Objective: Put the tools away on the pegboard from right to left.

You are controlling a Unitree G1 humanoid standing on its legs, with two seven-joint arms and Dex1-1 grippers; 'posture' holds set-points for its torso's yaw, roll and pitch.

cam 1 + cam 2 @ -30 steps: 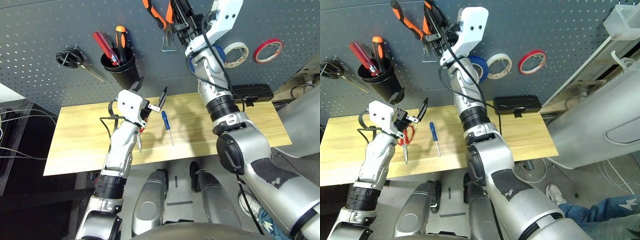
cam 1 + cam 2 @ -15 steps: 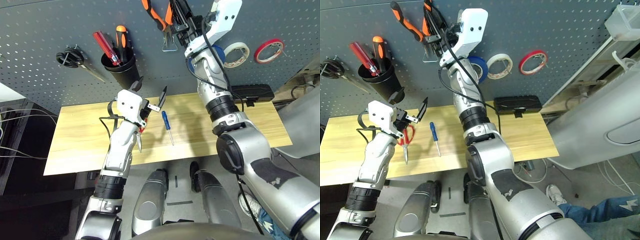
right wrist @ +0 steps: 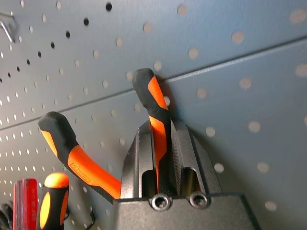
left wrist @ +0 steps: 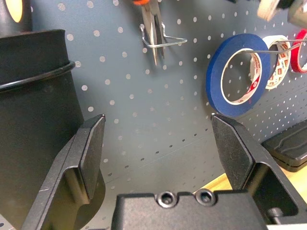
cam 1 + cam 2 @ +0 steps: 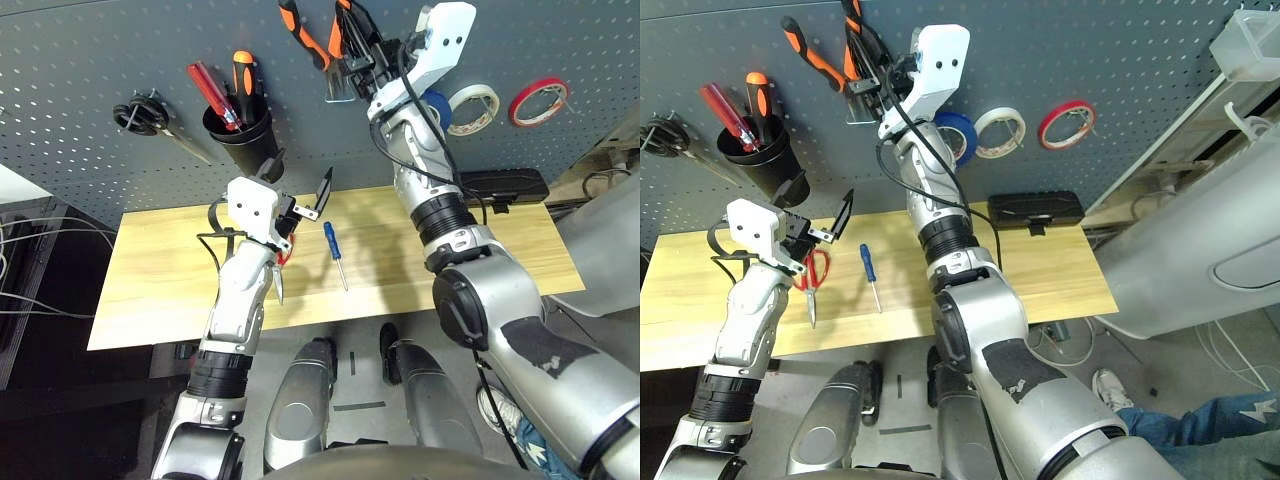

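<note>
I am holding the right gripper [image 3: 163, 158] high against the pegboard [image 5: 90, 60], its fingers clenched on one handle of the orange-handled pliers [image 5: 312, 35]; the pliers' metal nose is sitting in a wire hook [image 4: 160, 40] on the board. The blue tape roll [image 4: 240, 69] is hanging on a peg beside the white tape roll [image 5: 472, 107] and the red tape roll [image 5: 535, 100]. I am keeping the left gripper [image 4: 163, 143] released, fingers spread wide, hovering above the table [image 5: 150, 290] near the black cup [image 5: 240, 135]. The blue-handled screwdriver [image 5: 335, 254] and the red-handled scissors [image 5: 813, 280] are lying on the table, just beside each other.
</note>
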